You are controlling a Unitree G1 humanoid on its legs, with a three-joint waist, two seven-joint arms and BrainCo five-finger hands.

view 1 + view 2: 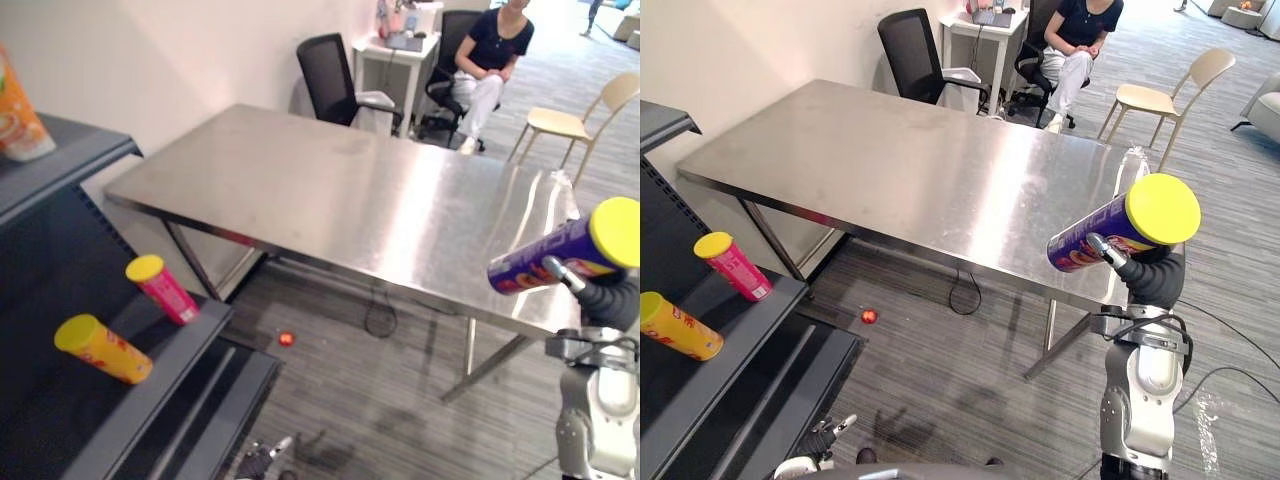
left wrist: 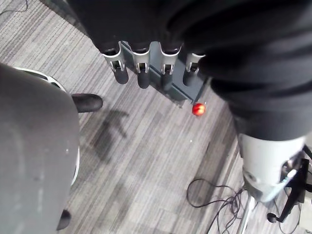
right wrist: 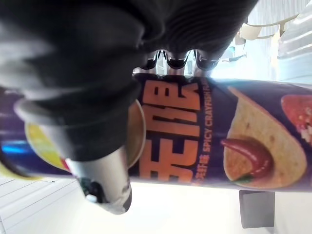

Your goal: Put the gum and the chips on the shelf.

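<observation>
A purple chips can (image 1: 1110, 232) with a yellow lid lies sideways in the air off the steel table's near right corner, and my right hand (image 1: 1145, 275) is shut on it from below. The right wrist view shows the chips can (image 3: 219, 131) crossing the palm, fingers (image 3: 175, 58) curled over one side and the thumb (image 3: 97, 161) on the other. The dark shelf (image 1: 150, 410) stands at the left. My left hand (image 2: 141, 68) hangs low near the floor with straight fingers and holds nothing; it also shows as the left hand (image 1: 825, 435) at the lower edge.
On the shelf stand a pink can (image 1: 163, 289) and a yellow can (image 1: 103, 348); an orange pack (image 1: 18, 115) stands one level up. A steel table (image 1: 330, 200) fills the middle, a small red ball (image 1: 286, 339) on the carpet beneath. A seated person (image 1: 490, 60) and chairs are behind.
</observation>
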